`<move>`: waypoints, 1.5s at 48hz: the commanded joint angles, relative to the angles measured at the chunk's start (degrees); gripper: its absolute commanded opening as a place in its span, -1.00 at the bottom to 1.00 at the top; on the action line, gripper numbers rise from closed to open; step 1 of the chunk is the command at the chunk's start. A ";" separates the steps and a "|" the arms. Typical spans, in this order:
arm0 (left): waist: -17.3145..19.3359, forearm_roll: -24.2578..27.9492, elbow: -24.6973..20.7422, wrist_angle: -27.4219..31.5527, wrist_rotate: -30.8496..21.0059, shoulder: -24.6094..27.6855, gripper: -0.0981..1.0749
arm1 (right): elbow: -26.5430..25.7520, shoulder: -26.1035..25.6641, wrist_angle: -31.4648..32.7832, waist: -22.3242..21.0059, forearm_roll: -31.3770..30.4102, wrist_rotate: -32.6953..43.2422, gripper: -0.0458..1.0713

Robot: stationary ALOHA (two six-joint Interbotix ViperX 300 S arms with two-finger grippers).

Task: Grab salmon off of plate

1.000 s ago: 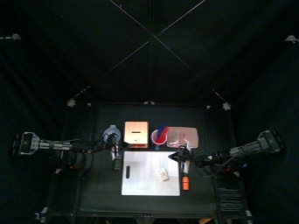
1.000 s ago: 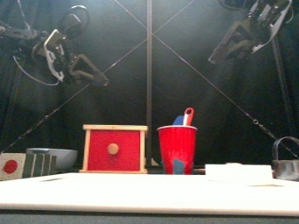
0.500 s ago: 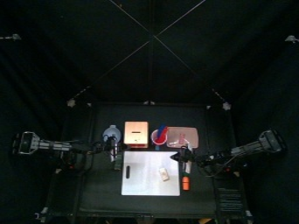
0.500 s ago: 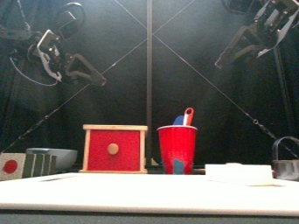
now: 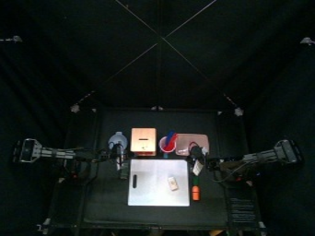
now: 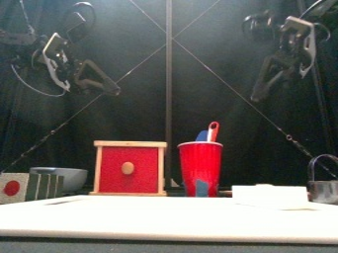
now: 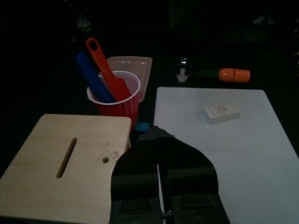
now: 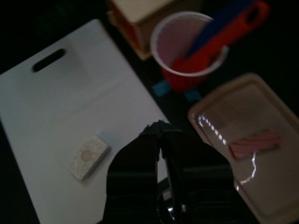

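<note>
The salmon, a thin pink strip, lies on the pinkish-brown plate beside the red cup. In the top view the plate lies at the back right of the table. My right gripper is shut and empty. It hangs over the white cutting board's edge, a short way from the plate, and shows high up in the front view. My left gripper is shut and rests above the wooden box at the left.
The red cup holds a blue and a red utensil. A red-fronted box stands left of it. A small pale food piece lies on the board. An orange item lies by the board's right edge.
My right gripper has moved off the board's right edge toward the back, closer to the plate. The left arm has barely moved.
</note>
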 commanded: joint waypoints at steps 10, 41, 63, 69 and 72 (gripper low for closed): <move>0.00 0.09 -0.97 -1.58 -0.09 -0.09 -0.65 | -2.02 2.99 3.60 -19.78 22.94 -0.44 -0.26; -0.18 1.32 -1.05 -1.67 0.00 -0.09 -0.65 | -0.44 18.63 -2.72 -34.01 28.21 0.09 0.79; -0.35 1.32 -0.70 -1.85 0.00 -0.09 -0.65 | -2.90 27.60 -4.75 -36.56 27.16 0.09 0.53; -0.35 1.32 -0.53 -1.85 0.00 -0.18 -0.65 | -3.34 28.83 -4.57 -37.00 26.63 0.18 0.53; -0.35 1.32 -0.44 -1.93 0.00 -0.09 -0.65 | -3.60 29.36 -4.57 -37.53 26.63 0.18 0.53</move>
